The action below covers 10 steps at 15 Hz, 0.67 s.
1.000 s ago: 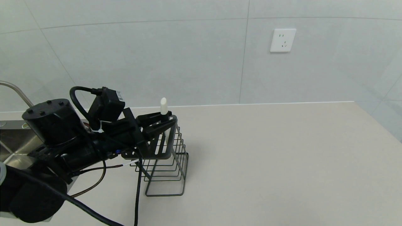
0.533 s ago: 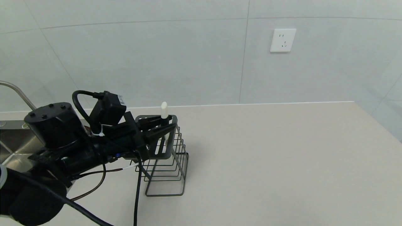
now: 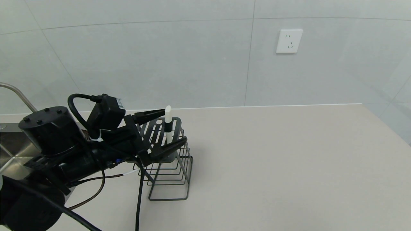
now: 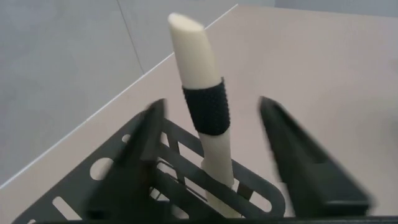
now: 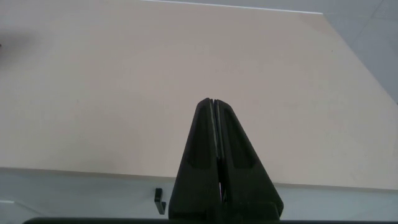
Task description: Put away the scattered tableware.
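Note:
A white utensil handle with a black grip band (image 3: 168,123) (image 4: 204,112) stands upright in a slot of the dark wire cutlery rack (image 3: 168,173) (image 4: 186,193) on the beige counter. My left gripper (image 3: 165,127) (image 4: 214,130) is open, its two black fingers (image 4: 305,162) spread on either side of the handle without touching it. My right gripper (image 5: 214,124) is shut with nothing in it, above bare counter.
A steel sink (image 3: 14,154) with a faucet (image 3: 17,93) lies at the left. A white wall socket (image 3: 289,41) sits on the tiled wall. The counter (image 3: 289,160) stretches bare to the right of the rack.
The left gripper's fingers, shut on the handle a second ago, have spread apart and let it go. The utensil now stands in the rack by itself.

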### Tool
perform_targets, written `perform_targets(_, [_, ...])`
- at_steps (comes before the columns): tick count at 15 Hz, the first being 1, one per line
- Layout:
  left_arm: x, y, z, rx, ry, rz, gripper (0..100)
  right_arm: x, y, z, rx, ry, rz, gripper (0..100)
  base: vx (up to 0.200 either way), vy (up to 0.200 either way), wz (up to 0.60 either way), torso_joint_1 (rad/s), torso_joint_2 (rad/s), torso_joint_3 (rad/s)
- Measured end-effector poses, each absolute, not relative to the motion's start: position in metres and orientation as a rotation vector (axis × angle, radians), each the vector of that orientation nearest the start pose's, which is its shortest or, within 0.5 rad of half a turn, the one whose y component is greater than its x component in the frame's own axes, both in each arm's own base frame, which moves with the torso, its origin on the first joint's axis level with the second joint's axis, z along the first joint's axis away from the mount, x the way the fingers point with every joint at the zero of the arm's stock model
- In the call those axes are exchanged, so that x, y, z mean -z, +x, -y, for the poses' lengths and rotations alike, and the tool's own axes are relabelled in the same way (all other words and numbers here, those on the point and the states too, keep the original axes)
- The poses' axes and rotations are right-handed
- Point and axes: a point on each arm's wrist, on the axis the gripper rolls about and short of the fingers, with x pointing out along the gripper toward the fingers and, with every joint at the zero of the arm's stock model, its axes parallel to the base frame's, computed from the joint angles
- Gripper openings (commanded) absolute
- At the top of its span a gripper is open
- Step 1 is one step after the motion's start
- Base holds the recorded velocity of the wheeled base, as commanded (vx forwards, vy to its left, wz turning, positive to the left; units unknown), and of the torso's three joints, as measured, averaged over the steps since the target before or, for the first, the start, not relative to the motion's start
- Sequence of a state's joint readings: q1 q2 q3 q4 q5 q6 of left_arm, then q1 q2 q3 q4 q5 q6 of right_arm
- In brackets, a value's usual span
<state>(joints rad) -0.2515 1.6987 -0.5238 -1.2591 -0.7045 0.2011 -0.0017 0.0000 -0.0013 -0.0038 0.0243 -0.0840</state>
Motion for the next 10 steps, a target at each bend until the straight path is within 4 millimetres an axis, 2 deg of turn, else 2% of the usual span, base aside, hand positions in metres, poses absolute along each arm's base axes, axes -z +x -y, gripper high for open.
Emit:
perform_targets(5, [-0.188,0.246,0.075,0.924,0.220,0.235,100,-0.076,-0.023,-0.001,-0.022,-0.084,0.006,0,0.000,0.000,0.00,0.000,0.00,0.000])
perform_targets(7, [-0.195,0.229,0.069,0.915,0.229,0.262,100,-0.076,-0.023,-0.001,-0.022,-0.084,0.006,0,0.000,0.000,0.00,0.000,0.00,0.000])
perform_targets(10, [-0.200,0.185,0.058,0.906,0.239,0.299,100,-0.076,-0.023,-0.001,-0.023,-0.084,0.006,0,0.000,0.000,0.00,0.000,0.00,0.000])
